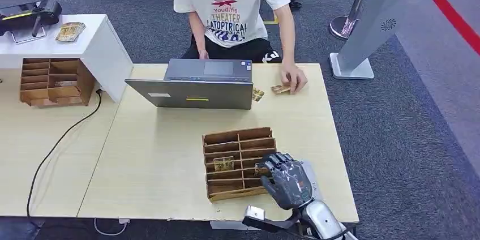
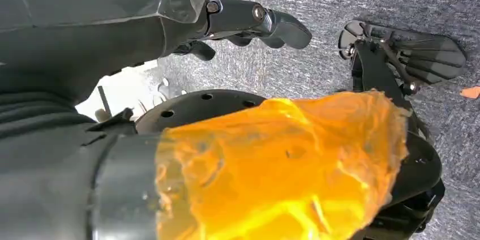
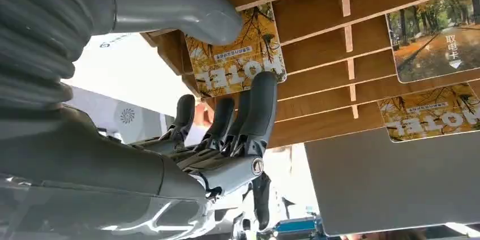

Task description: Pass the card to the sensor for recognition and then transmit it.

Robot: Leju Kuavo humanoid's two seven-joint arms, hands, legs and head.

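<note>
Furthest from the fingers, off to the left, a second wooden rack [image 1: 54,81] is sitting on the neighbouring table, well apart from the work. Nearer, the open laptop [image 1: 195,84] is standing beyond the fingertips, its back facing the robot.

Directly at the fingers, the slotted card rack [image 1: 238,163] is lying on the table [image 1: 147,155], its compartments tilted so that cards stand edge-up and can be pulled free. One card [image 1: 223,164] is resting in a slot just left of the fingers. The card to be taken [image 3: 235,59] is sitting in a slot on the rack's right side, and the right hand [image 1: 288,180] is closing on it: in the right wrist view the thumb is lying across one face of the card while the fingers [image 3: 261,101], held close together, are reaching up against its lower edge. It looks like a pinch being formed, though I cannot tell whether the card is firmly gripped yet. The right arm is coming up from the table's near edge, palm turned toward the rack.

Beyond and right of the fingers, a person's hand [image 1: 294,77] is resting on another card [image 1: 281,89] by the laptop.

The left hand [image 2: 249,22] is hanging over the carpet, fingers loosely curled around nothing.
</note>
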